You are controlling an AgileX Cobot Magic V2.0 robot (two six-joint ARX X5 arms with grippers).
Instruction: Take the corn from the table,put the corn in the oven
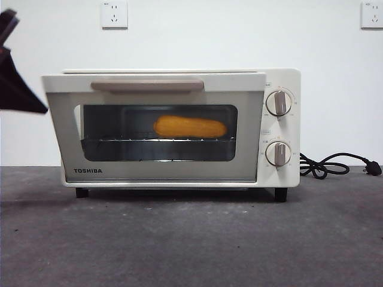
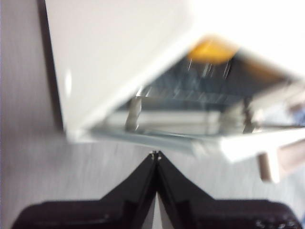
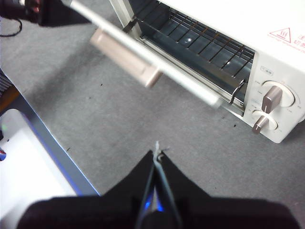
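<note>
Inside, the corn [image 1: 190, 127] lies on the rack of the oven [image 1: 281, 128], centre frame. Left gripper [image 2: 156, 155] and right gripper [image 3: 157, 153] both show fingers pressed together, holding nothing.

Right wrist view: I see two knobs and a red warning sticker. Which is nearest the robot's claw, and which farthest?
From the right gripper:
1. lower knob, on the oven front.
2. upper knob, just above it.
3. warning sticker, on the oven's top.
</note>
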